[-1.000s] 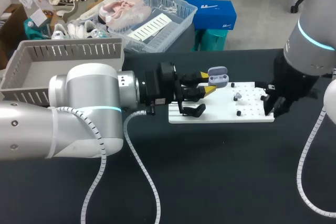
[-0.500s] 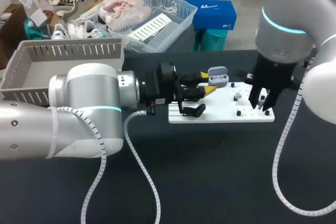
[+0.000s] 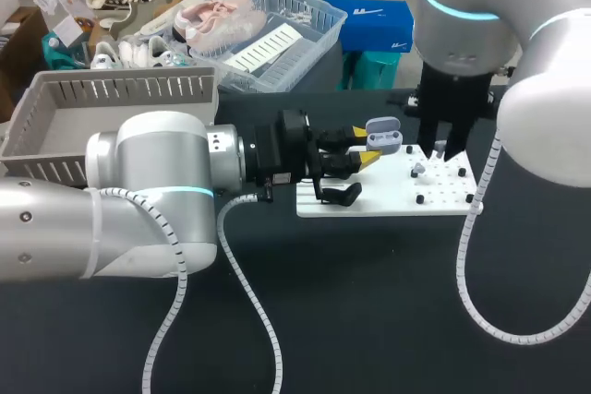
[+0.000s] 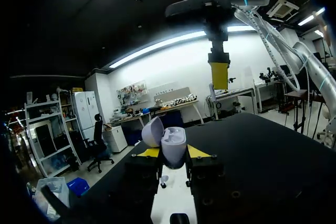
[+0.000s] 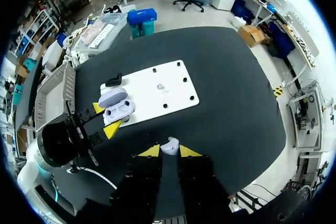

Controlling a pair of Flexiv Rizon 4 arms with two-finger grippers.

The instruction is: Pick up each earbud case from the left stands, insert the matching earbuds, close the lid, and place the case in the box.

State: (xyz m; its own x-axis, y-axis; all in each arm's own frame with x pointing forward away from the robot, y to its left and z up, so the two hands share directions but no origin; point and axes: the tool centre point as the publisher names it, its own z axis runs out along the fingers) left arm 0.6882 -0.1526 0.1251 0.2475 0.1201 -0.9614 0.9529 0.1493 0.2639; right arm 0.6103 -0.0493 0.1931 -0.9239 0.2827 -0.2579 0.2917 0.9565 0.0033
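Above the white board (image 3: pixel 388 202), the left gripper (image 4: pixel 173 153) is clamping the open lilac case (image 4: pixel 172 141) by its lower shell, lid tipped back. The right gripper (image 5: pixel 169 151) is pinching one small earbud (image 5: pixel 169 145) at its tips, raised beyond the case. Both are looking light, hard and smooth, likely slippery: the earbud is needing a gentle pinch across its body.

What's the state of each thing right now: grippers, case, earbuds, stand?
left gripper: shut on the earbud case
earbud case: lid open, base clamped between the fingers
right gripper: shut on the held earbud, above the white board
held earbud: pinched between the yellow tips
loose earbud: lying on the white board
black stand: on the board, no case on it
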